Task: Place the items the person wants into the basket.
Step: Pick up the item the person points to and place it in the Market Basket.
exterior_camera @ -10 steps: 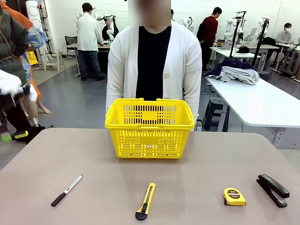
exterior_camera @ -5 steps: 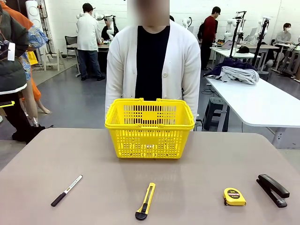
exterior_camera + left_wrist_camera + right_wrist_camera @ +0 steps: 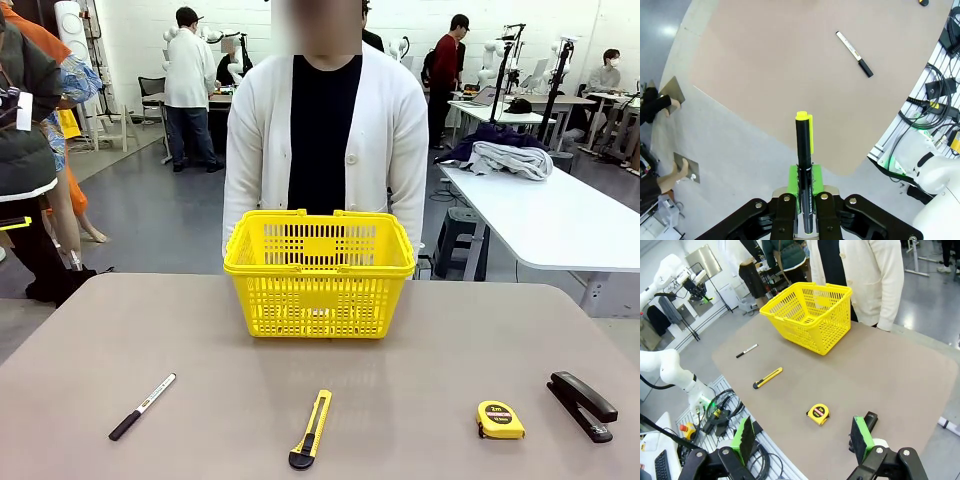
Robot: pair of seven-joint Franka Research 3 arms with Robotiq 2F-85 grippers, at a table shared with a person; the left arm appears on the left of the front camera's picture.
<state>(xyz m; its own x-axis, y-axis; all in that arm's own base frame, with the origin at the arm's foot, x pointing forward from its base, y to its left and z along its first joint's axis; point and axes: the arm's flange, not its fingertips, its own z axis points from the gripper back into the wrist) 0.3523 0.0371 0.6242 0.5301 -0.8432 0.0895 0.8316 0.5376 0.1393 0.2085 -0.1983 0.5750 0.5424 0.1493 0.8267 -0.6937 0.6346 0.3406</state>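
Left hand (image 3: 805,172): black linkage body, silver pivot screws, bright green finger pads (image 3: 793,177). Right hand (image 3: 802,436): matching black links with silver screws and green pads on both fingers. Arm link (image 3: 667,371): glossy white, rounded. Black cables (image 3: 724,402) at its base.

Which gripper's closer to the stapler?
Right. The right gripper hovers just past the table edge by the stapler; the left gripper, holding a black-and-yellow pen, is out by the table's near left corner.

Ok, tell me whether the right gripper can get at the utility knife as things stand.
Probably yes: the right gripper is open and empty, and the utility knife lies alone on bare table, apart from the tape measure.
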